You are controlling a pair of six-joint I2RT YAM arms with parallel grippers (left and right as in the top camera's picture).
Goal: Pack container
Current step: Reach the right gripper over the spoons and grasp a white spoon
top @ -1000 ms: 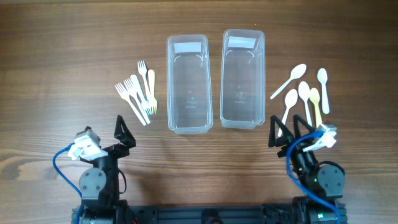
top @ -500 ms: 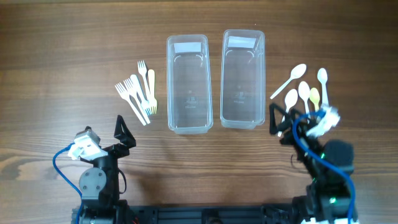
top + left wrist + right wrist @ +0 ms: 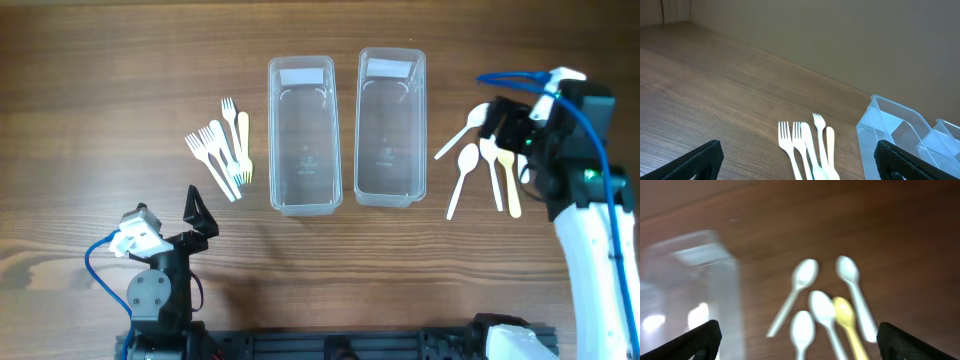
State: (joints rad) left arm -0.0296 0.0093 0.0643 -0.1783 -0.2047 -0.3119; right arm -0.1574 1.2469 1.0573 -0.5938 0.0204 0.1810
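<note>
Gaping right fingers (image 3: 695,340) above spoons (image 3: 822,305), empty

This looks like a robotics lab bench, not a home or kitchen; a left arm (image 3: 160,285) and a right arm (image 3: 590,230) rise from a black base rail (image 3: 330,347) at the edge of a wood-grain table (image 3: 100,60); a blue cable (image 3: 93,268) loops exposed off the left one; the wall (image 3: 840,30) behind is bare and beige; plastic forks (image 3: 225,148), spoons (image 3: 488,152) and two clear containers (image 3: 302,135) lie sorted in tidy groups.
</note>
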